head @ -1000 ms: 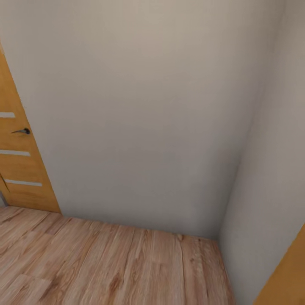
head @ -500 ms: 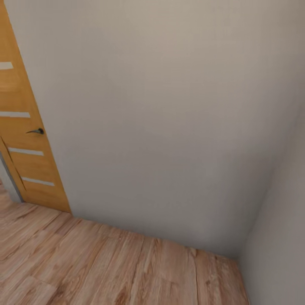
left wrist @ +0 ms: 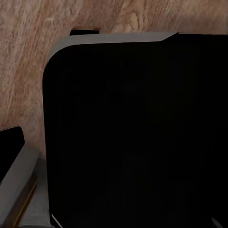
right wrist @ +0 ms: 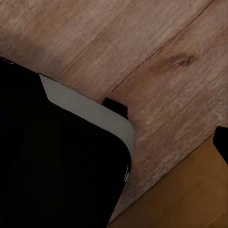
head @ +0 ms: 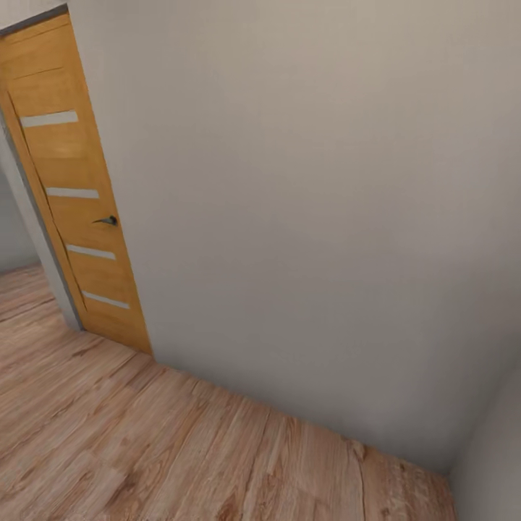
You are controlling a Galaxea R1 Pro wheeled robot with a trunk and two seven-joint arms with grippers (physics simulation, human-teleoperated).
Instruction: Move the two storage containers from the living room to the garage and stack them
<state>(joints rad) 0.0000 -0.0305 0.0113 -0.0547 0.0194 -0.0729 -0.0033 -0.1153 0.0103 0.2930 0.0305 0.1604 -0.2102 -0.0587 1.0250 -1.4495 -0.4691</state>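
Note:
The storage containers are out of view. The head view faces a plain pale wall (head: 304,217) above a light wood plank floor (head: 145,449). Both wrist views look down past a large black rounded body with a grey rim (left wrist: 137,137) (right wrist: 52,166), which looks like part of my own base, onto wood planks (left wrist: 28,71) (right wrist: 156,57). A small dark piece (left wrist: 9,147) sits at one edge of the left wrist view and another dark piece (right wrist: 221,142) at one edge of the right wrist view. I cannot tell whether these are fingers.
An orange wooden door (head: 72,188) with pale slots and a dark handle (head: 107,220) stands at the left. More plank floor continues past its frame. A second wall (head: 496,463) meets the first at the lower right corner. An orange-brown surface (right wrist: 190,194) lies close in the right wrist view.
The whole head view has shifted, so the camera turned left: the door now sits further right and shows more fully. The orange edge at the lower right has left the picture.

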